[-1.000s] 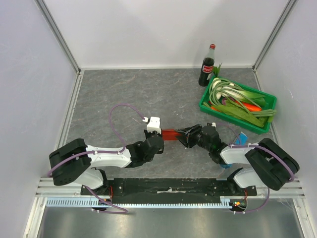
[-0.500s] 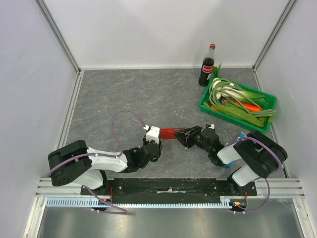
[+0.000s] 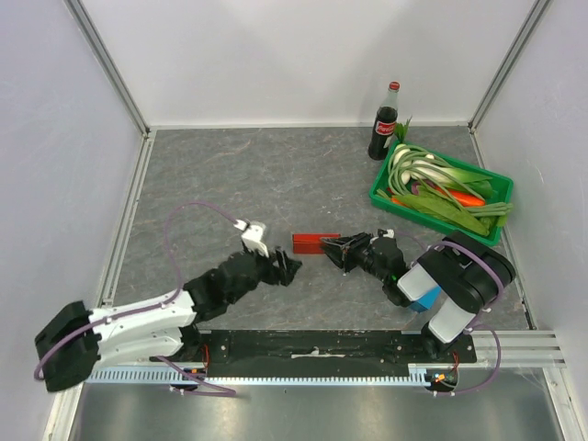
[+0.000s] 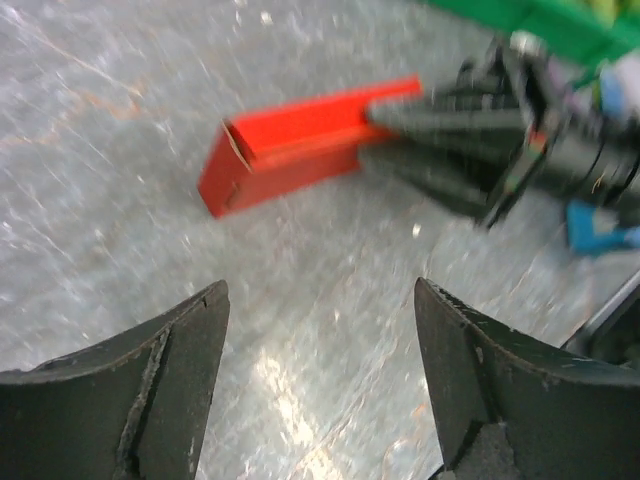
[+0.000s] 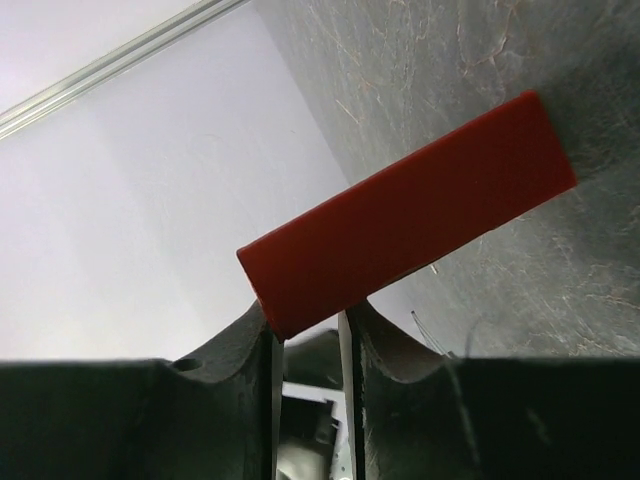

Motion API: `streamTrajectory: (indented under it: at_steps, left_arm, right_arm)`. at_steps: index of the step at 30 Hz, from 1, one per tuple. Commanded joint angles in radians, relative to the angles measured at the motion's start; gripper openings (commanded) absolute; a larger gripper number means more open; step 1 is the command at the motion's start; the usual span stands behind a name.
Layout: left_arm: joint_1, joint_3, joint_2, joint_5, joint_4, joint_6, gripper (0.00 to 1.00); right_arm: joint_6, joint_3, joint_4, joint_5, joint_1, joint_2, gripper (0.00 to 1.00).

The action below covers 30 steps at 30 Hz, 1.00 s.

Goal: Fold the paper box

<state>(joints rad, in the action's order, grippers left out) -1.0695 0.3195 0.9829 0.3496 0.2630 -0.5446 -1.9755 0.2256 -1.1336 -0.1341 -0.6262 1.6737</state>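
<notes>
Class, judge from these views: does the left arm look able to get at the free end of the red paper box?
Probably yes. The left gripper is open, facing the free end of the paper box across bare table; the right gripper clamps only the other end.

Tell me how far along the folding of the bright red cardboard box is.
Done: the bright red cardboard box already forms a slim rectangular pack. In hand: the right gripper is shut on one end of it, while the left gripper is open and apart from it. Left: the end facing the left gripper looks unsealed, its flap slightly ajar, so tucking that in probably remains.
</notes>
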Motion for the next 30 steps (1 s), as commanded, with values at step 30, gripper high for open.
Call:
streamTrajectory:
  at_steps: [30]
  left_arm:
    - [0.655,0.164,0.585,-0.896,0.504,-0.304,0.77]
  right_arm:
    - [0.037,-0.023,0.166,0.017,0.002,0.113,0.14]
